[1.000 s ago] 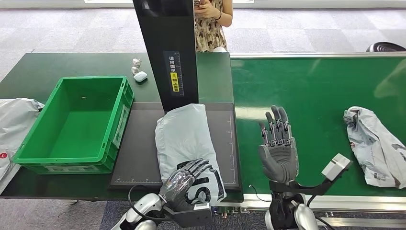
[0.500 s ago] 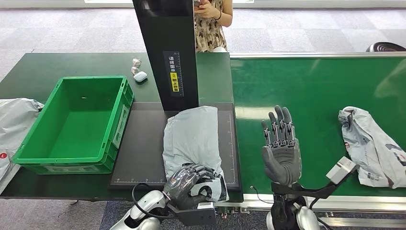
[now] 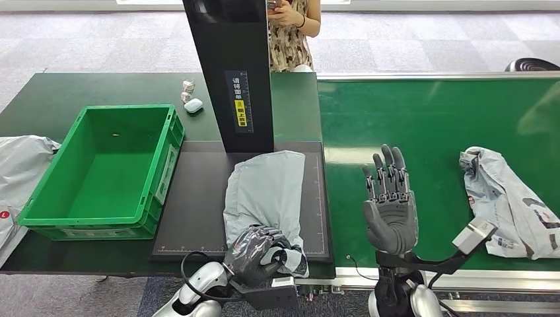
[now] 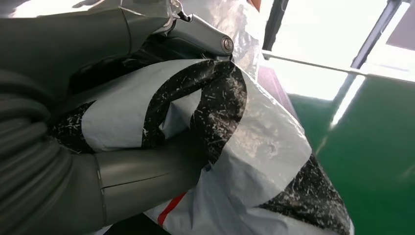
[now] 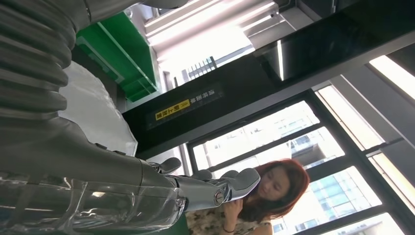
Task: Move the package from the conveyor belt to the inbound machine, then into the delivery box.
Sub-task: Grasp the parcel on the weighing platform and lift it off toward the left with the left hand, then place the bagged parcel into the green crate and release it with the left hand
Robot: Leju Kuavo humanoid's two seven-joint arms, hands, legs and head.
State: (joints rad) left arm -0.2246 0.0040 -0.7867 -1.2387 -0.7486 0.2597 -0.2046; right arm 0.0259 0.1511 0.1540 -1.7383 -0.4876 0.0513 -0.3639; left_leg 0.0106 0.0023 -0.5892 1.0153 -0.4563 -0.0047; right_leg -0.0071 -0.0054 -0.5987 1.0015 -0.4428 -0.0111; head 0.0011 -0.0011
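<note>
Gripping the near end of the grey package (image 3: pixel 265 195), the left hand (image 3: pixel 256 248) is bunching the printed plastic between its curled fingers and thumb; the left wrist view is showing the film crumpled inside that grasp. That package is lying on the black platform of the inbound machine (image 3: pixel 191 198), in front of its dark upright column (image 3: pixel 231 72) and just right of the green delivery box (image 3: pixel 105 172). Over the conveyor belt (image 3: pixel 429 119), the right hand (image 3: pixel 389 205) is hovering with fingers spread and holding nothing. Judging by its wrinkles, the bag is light, soft and slippery, likely to sag and swing, so a fuller hold nearer its middle would be carrying it more securely.
</note>
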